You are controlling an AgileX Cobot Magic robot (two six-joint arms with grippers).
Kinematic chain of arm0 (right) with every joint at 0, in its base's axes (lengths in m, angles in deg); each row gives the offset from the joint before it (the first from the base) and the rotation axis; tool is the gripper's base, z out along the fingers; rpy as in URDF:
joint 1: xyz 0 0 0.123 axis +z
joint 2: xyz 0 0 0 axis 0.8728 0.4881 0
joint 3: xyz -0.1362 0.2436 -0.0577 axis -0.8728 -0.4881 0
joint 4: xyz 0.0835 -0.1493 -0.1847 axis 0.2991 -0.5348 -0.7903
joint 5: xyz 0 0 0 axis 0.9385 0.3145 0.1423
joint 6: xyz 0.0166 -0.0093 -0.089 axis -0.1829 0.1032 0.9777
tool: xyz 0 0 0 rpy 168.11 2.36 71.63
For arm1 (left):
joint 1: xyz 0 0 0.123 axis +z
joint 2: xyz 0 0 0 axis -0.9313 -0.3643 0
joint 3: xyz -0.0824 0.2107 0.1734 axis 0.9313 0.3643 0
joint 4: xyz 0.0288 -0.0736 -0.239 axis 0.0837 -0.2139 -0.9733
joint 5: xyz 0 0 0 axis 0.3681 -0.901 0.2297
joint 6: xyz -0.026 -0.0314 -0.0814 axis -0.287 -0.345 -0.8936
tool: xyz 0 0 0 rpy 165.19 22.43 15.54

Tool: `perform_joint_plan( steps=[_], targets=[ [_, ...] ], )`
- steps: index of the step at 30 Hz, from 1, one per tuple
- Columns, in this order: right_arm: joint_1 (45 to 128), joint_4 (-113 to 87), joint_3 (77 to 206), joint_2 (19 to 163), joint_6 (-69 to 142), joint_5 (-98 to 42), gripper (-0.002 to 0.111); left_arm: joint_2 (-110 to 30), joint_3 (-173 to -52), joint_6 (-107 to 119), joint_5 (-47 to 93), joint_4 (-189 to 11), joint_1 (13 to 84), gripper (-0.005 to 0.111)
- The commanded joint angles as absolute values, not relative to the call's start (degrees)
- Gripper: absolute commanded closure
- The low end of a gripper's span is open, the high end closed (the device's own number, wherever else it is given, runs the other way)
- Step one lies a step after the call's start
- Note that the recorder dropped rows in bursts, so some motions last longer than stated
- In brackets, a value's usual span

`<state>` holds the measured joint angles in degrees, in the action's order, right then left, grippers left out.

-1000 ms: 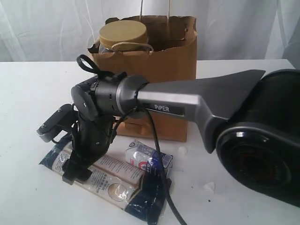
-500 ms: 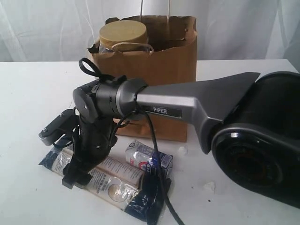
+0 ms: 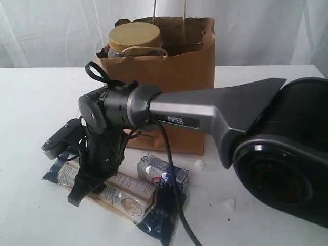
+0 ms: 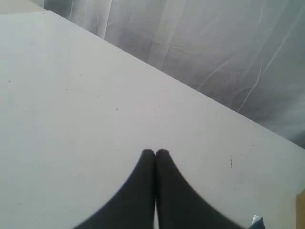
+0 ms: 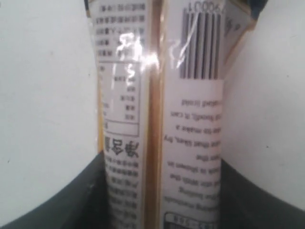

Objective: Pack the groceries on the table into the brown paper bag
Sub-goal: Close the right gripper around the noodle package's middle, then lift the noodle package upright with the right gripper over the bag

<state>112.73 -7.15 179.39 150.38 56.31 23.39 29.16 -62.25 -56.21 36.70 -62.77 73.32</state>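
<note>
right hand [image 3: 81, 190] gripping long dark-blue packet [image 3: 128, 202] on surface [image 3: 31, 102] | small white-blue carton [image 3: 161, 174] just beside | brown paper bag [image 3: 179, 77] behind, big olive-lidded jar [image 3: 134, 38] inside | left hand [image 4: 155, 155] closed, empty

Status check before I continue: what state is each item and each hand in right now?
brown paper bag: upright, top open.
big olive-lidded jar: lid on, upright inside the bag.
long dark-blue packet: lying flat on the table.
small white-blue carton: lying on its side beside the packet.
left hand: shut, empty.
right hand: jaws either side of the packet; grip unclear.
</note>
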Motion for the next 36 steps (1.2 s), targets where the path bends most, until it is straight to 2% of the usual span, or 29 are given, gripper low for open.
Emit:
perform_joint_plan(
  steps=[1,17,25,36],
  targets=[
    [112.7,-9.0,178.9,146.4,56.1,18.9,0.108,29.7,-62.0,-56.2,36.7,-62.9,72.9,0.107],
    [112.7,-7.7,178.9,137.2,52.4,14.1,0.108,29.7,-62.0,-56.2,37.9,-62.9,72.9,0.107],
    [112.7,2.0,178.9,129.7,52.8,11.5,0.108,29.7,-62.0,-56.2,38.3,-62.9,72.9,0.107],
    [112.1,3.5,178.9,127.7,52.4,7.0,0.108,29.7,-62.0,-56.2,38.3,-62.9,72.9,0.107]
  ],
)
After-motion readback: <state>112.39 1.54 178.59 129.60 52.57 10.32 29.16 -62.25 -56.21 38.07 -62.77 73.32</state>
